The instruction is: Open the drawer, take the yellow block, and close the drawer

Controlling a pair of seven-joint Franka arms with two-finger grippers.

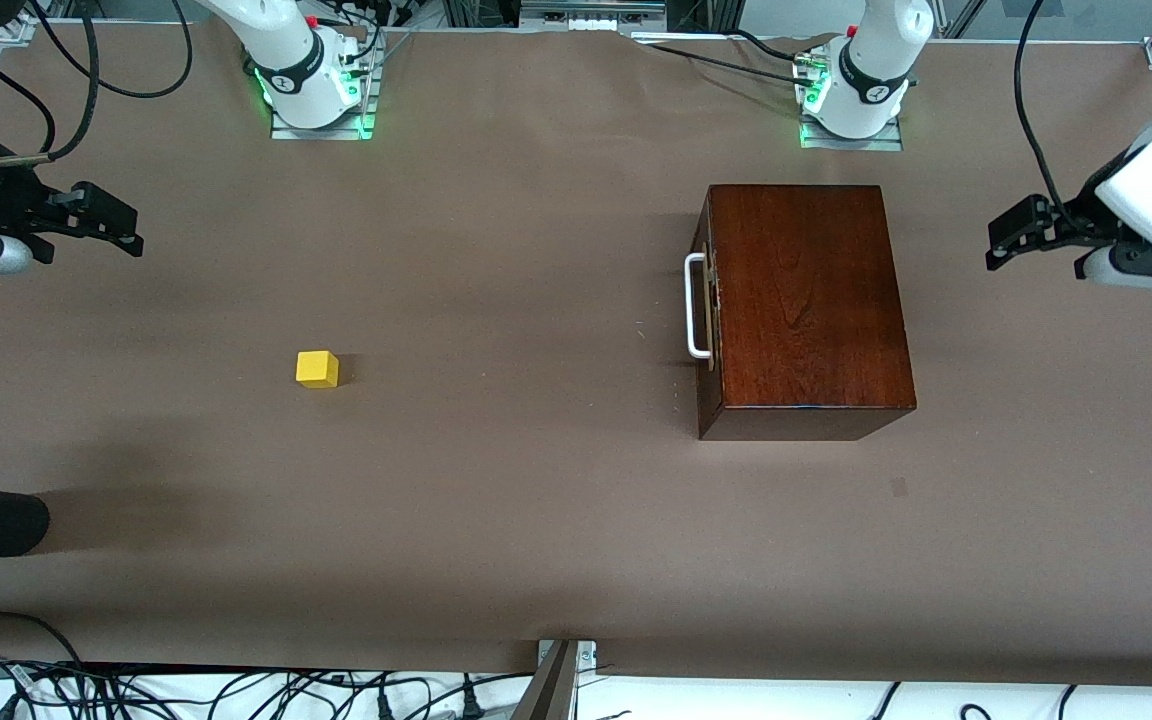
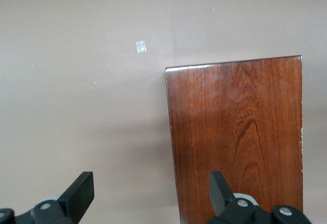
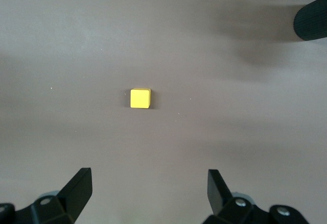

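At the left edge of the front view the right gripper (image 1: 106, 222) is seen over bare table (image 1: 496, 520), its arm cut off by the frame, its jaws spread and empty. The yellow block (image 1: 317, 368) is found left of centre, on the table in the open. The drawer (image 1: 708, 310) is shut flush in the wooden box (image 1: 804, 300), right of centre; only its front and white handle (image 1: 696, 305) are shown. At the right edge the left gripper (image 1: 1021, 235) is held over the table beside the box, jaws spread, empty. No writing can be read.
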